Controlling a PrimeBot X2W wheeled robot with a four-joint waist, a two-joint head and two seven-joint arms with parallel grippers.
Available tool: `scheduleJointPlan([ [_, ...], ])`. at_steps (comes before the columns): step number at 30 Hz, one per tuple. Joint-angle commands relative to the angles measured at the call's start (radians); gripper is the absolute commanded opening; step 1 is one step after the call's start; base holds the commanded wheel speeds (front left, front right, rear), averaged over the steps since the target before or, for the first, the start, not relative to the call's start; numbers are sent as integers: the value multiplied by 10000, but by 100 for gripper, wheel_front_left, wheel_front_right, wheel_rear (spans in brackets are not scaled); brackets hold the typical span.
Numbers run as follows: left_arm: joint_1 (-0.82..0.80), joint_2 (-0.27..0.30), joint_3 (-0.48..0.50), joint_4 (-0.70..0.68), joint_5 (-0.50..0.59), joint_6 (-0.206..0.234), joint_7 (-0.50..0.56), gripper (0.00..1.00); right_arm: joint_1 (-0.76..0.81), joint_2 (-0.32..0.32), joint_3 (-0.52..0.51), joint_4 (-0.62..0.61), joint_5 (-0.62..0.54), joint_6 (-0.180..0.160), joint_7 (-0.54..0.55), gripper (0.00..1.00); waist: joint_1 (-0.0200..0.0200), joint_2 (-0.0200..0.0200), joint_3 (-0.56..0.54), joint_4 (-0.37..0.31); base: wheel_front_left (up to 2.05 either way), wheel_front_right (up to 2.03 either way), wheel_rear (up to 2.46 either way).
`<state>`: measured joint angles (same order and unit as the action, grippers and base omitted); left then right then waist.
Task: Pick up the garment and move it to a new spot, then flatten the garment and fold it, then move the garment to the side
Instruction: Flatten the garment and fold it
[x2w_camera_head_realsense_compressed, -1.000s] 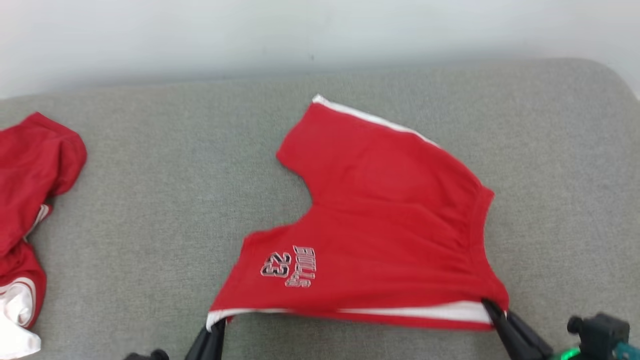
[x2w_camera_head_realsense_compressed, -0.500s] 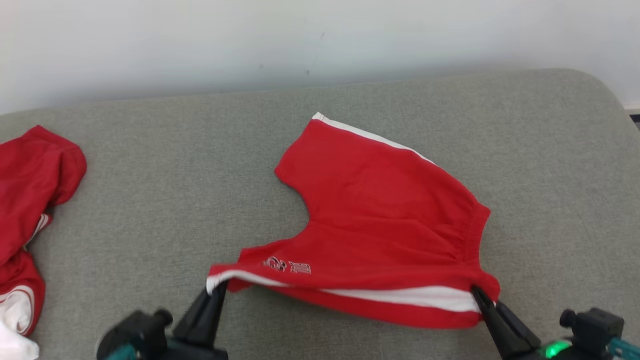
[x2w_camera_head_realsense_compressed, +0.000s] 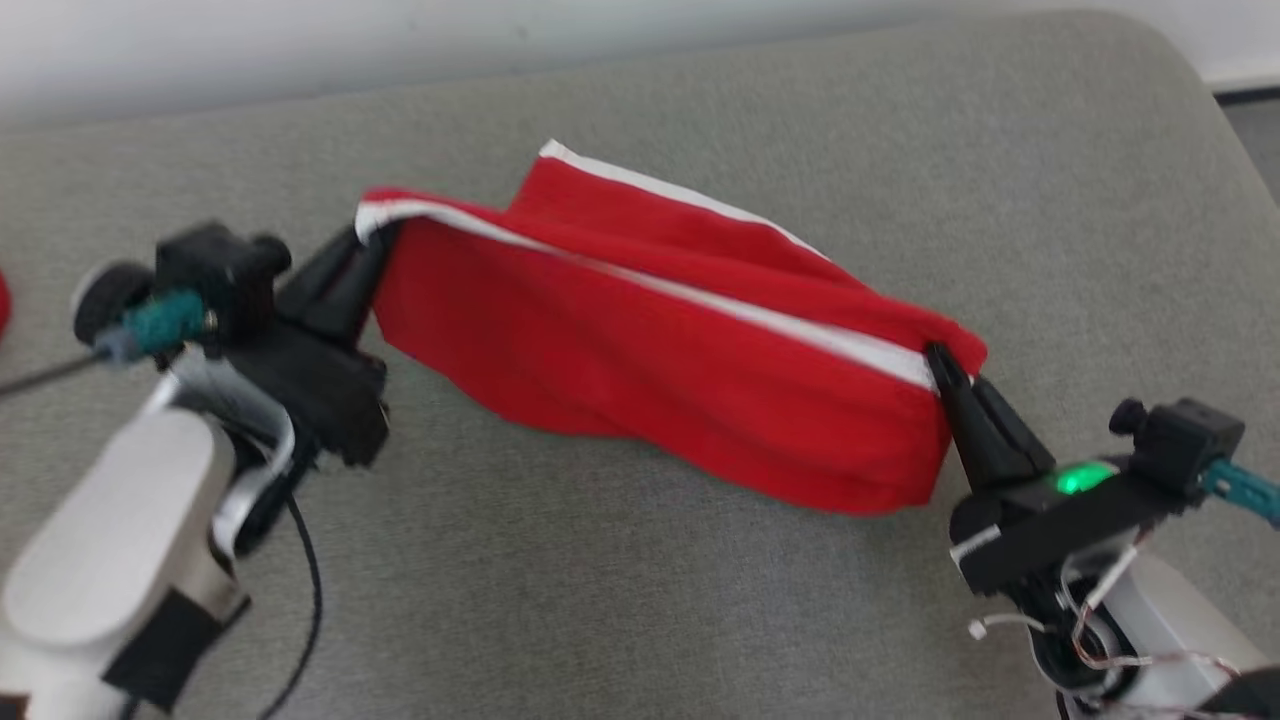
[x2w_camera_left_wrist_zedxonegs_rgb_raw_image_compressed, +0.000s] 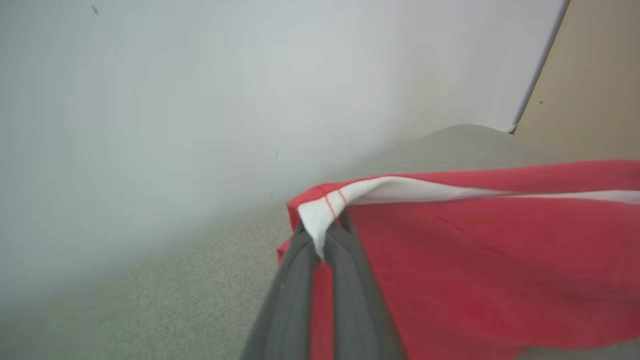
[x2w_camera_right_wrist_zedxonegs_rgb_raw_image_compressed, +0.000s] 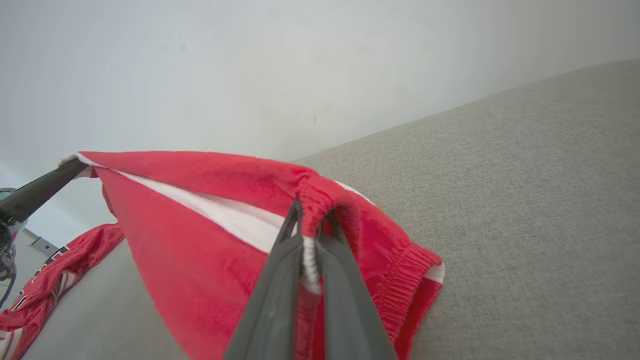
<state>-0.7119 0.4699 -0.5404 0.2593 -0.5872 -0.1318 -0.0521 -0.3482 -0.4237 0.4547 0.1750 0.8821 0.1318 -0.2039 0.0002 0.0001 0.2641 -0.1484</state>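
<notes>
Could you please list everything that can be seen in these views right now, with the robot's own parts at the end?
red shorts: one, red with a white side stripe, lifted and stretched between the two grippers.
second garment: one, red with white trim, lying crumpled on the cushion off to the robot's left.
grey cushion: one, grey fabric, under both garments.
wall: one, white, behind the cushion.
panel: one, tan, upper right of the left wrist view.
left gripper: one, dark fingers, shut on the shorts' white-striped corner.
right gripper: one, dark fingers, shut on the shorts' elastic waistband end.
left forearm, right forearm: one each, pale, at the head view's lower corners.
</notes>
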Motion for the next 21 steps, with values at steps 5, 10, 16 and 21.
scheduleJointPlan([
  [5, -2279, 400, -788, 1608, -592, 31, 427, 0, -1639, 572, 311, 1235, 53, -23, -387, 0, -2, -1, 1799, -1305, 0, 0, 0],
  [10, -3628, 365, -1495, 2885, -748, 30, 368, 0, -2505, 930, 424, 2074, -32, -23, -557, 0, -2, -1, 2197, -1614, 0, 0, 0],
  [16, -4772, 282, -2290, 4255, -1058, 32, 237, 0, -3174, 1310, 434, 2728, -241, -23, -621, 0, -2, -1, 2496, -1926, 0, 0, 0],
  [21, -5265, 132, -2832, 5268, -1189, 30, -27, 28, -3416, 1639, 464, 2799, -546, -23, -622, 50, -2, -1, 2627, -2049, 0, 0, 0],
])
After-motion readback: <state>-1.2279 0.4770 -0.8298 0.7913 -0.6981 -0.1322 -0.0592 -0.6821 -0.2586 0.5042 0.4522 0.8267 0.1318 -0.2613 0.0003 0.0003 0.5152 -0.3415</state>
